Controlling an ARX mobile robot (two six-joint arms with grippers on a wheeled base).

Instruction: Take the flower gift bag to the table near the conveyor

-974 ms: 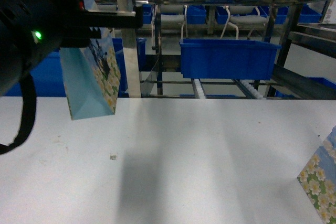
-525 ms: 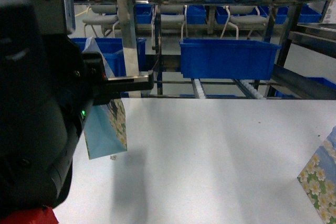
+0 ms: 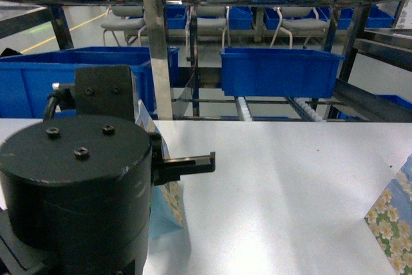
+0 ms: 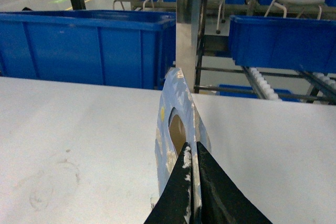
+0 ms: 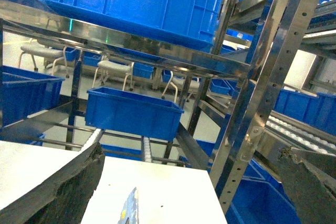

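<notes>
Here the left hand (image 4: 191, 182) is clamped on the top edge of the gift bag (image 4: 176, 129), mostly hidden behind the arm, over the white bench (image 3: 290, 185); the right hand's (image 5: 189, 192) fingers stand wide apart.

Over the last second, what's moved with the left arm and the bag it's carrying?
The left gripper has come down and toward the camera, bringing the flower gift bag from high at the table's far left edge to low over the near left part. Its fingers are still shut on the bag's top edge. The second flowered bag at the right edge, the blue bin and the conveyor have not moved.
</notes>
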